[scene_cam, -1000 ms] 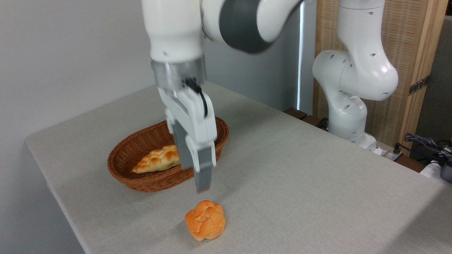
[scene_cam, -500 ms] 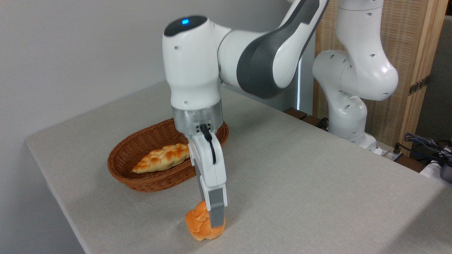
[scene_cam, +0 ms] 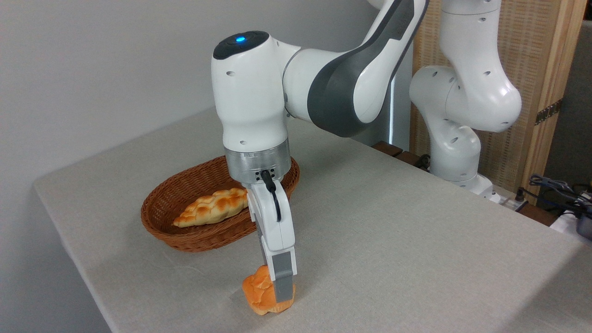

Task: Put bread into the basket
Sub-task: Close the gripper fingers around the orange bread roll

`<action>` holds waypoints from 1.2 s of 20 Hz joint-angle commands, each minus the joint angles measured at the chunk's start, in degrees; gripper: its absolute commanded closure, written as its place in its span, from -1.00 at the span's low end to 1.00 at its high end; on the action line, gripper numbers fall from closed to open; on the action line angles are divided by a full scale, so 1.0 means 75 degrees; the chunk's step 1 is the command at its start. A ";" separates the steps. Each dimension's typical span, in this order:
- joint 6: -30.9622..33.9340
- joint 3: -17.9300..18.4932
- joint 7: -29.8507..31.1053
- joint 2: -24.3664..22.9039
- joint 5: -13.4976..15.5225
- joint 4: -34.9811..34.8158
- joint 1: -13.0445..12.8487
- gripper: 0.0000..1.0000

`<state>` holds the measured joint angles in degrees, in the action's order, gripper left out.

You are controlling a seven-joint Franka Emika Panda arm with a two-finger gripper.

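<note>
The bread (scene_cam: 256,292), a small round orange-brown bun, lies on the table near the front edge. My gripper (scene_cam: 275,292) points straight down onto it. One grey fingertip (scene_cam: 284,286) stands in front of the bun's right part and the other finger is hidden behind the bun, so the spacing of the jaws does not show. The basket (scene_cam: 194,241), an oval of reddish-brown wicker, sits to the upper left of the bun, a short gap away.
A long pale braided loaf (scene_cam: 212,208) lies inside the basket. The arm's white base (scene_cam: 455,152) stands at the table's far right edge, with cables (scene_cam: 555,187) beyond it. The table's left edge runs well away from the bun.
The gripper came down from above the basket's front rim onto the bun, then settled slightly lower. The bun and the basket have stayed in place.
</note>
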<state>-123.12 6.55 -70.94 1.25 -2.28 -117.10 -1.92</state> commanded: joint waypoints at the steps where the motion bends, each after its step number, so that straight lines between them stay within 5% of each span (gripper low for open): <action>1: -0.0166 0.0064 -0.0069 -0.0073 -0.0001 -0.0055 -0.0061 -1.00; 6: -0.0166 0.0064 -0.0010 -0.0061 0.0104 -0.0067 -0.0061 -1.00; 10: -0.0154 0.0064 0.0013 -0.0049 0.0806 -0.0067 -0.0061 -1.00; 24: -0.0154 0.0076 -0.0067 0.0126 0.0621 -0.0079 -0.0061 -0.89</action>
<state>-123.17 6.55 -69.86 2.06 3.08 -117.17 -1.91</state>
